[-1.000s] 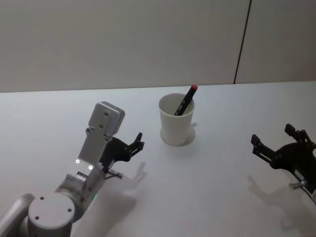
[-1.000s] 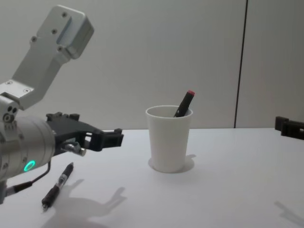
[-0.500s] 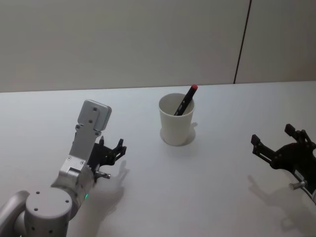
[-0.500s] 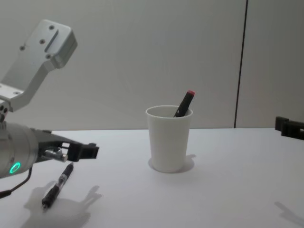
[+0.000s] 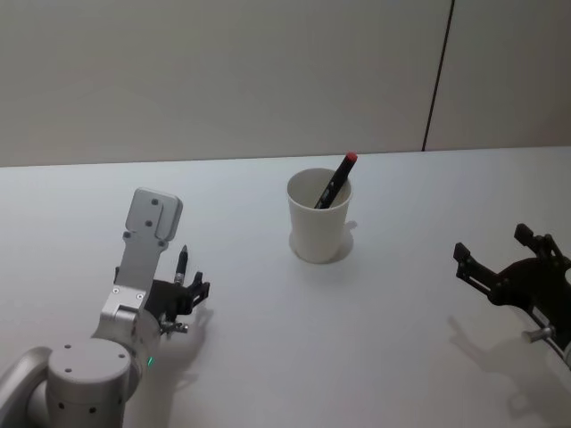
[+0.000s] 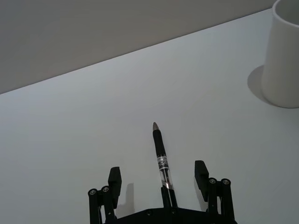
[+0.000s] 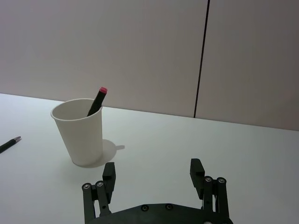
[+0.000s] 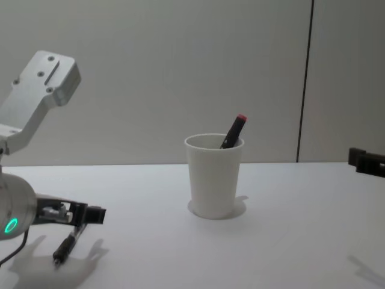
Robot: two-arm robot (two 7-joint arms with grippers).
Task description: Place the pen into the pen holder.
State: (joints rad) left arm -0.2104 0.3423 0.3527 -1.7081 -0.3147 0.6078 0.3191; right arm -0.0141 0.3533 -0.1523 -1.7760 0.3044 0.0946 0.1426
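One pen (image 5: 336,181) leans in the pen holder (image 5: 317,230), well apart from the left claw (image 6: 158,172).

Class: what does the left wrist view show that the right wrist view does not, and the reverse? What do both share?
Left wrist view: the left gripper, open, with a black clear-barrelled pen lying full length on the table between its fingers. Right wrist view: the right gripper, open and empty, the whole white paper cup, and the red-tipped pen leaning inside it. Shared: the cup, cut off in the left wrist view; the table; the lying pen, just its tip in the right wrist view.
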